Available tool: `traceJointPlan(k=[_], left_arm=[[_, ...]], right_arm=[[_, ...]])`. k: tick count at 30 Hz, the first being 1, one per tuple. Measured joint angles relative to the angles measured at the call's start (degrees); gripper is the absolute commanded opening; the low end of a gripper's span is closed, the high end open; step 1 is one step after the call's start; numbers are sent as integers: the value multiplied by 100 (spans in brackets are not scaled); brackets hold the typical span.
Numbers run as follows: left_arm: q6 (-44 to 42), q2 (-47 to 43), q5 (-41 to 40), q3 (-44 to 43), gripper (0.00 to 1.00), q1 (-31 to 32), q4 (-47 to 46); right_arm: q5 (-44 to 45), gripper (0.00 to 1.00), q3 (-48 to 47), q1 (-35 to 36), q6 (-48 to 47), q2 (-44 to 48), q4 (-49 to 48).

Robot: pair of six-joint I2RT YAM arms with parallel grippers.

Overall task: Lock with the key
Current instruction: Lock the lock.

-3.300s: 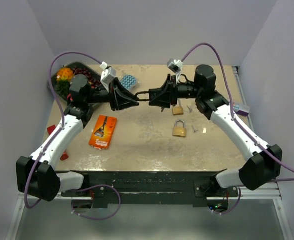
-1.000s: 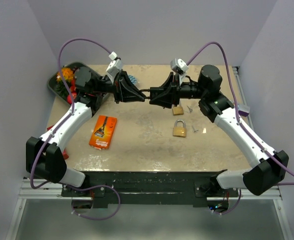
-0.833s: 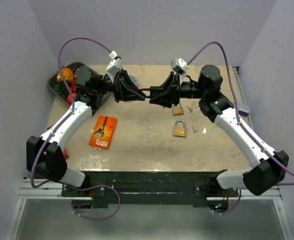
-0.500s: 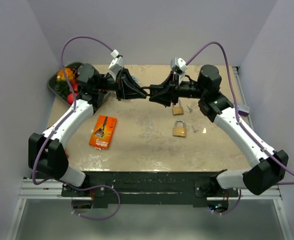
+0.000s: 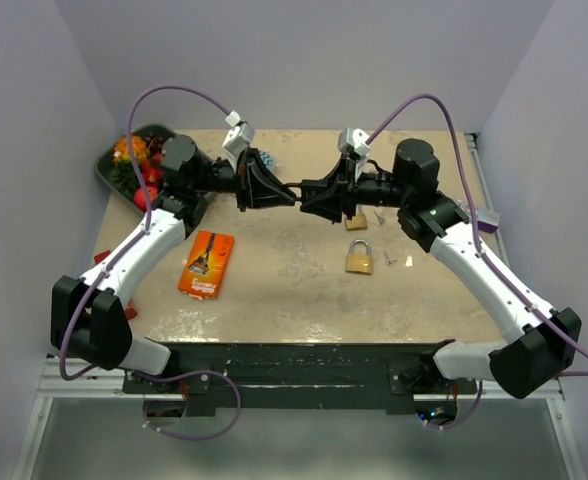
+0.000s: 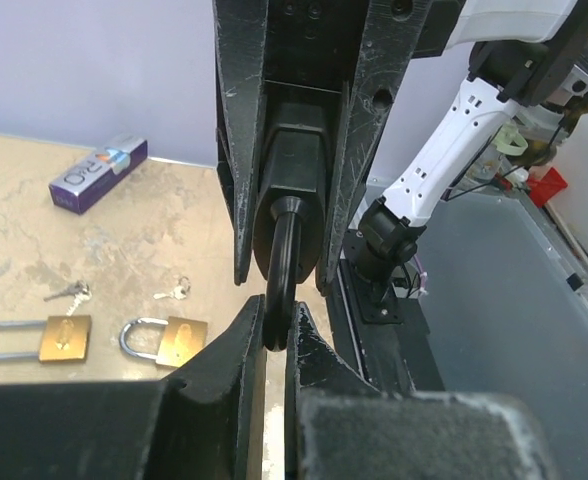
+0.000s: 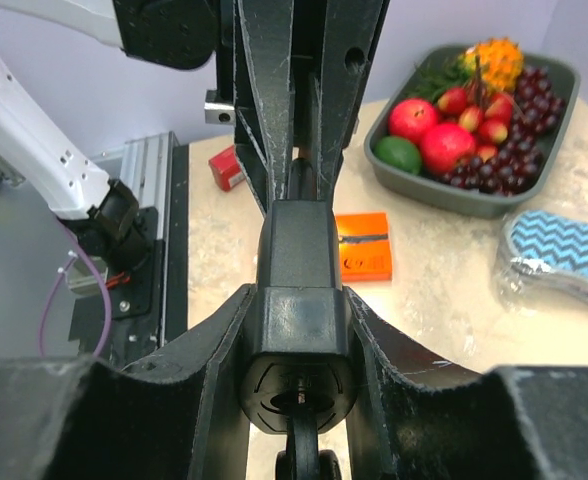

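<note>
From above, the meeting point of the two arms has drifted a little right over the last few seconds. The left arm has stretched further in, its wrist has rolled, and its cable loops higher. The right arm has barely shifted. The black padlock (image 5: pixel 296 189) hangs in the air between the left pincer (image 5: pixel 279 191) and the right pincer (image 5: pixel 310 192), above the far middle of the worktop (image 5: pixel 274 285). I judge that the left arm is pressing inward to seat the lock shut, so the closing step is under way rather than done. Both arms are bent at the elbow and reach level toward each other, nose to nose. Two brass padlocks (image 5: pixel 359 258) lie untouched on the worktop, right of centre.

In the left wrist view, the left pincer is clenched on the loop of the shackle (image 6: pixel 282 265), whose other end runs into the black body held from the opposite side.

In the right wrist view, the right pincer grasps the padlock's body, one finger (image 7: pixel 224 345) flat against each flank. A dark stem (image 7: pixel 305 448) sticks out of the keyhole end toward the camera. It is probably the key, though too little of it shows to be sure.
</note>
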State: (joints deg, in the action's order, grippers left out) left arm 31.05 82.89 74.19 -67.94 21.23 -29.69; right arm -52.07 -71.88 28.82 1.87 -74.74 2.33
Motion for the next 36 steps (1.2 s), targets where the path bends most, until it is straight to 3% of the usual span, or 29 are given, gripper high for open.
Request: traceJointPlan(k=[19,20,23,25,31,35,36], left_arm=[[-859,-251,-485,291,0,81,1414],[-855,-240,-505,278,1,81,1414],[-839,-221,-555,249,18,81,1416],[-815,-221,-581,247,20,81,1410],[-656,-212,-863,98,19,170,1123],[-476,-212,-905,98,0,179,844],[-431,-212,-905,98,0,179,772]], right_arm=[[11,0,61,-11,-949,-179,1523],[15,0,59,-13,-946,-203,1523],[11,0,48,-35,-931,-236,1513],[11,0,46,-37,-879,-240,1464],[7,0,155,15,-350,-295,1019],[-46,0,186,28,13,-304,728],[-81,0,186,24,74,-313,662]])
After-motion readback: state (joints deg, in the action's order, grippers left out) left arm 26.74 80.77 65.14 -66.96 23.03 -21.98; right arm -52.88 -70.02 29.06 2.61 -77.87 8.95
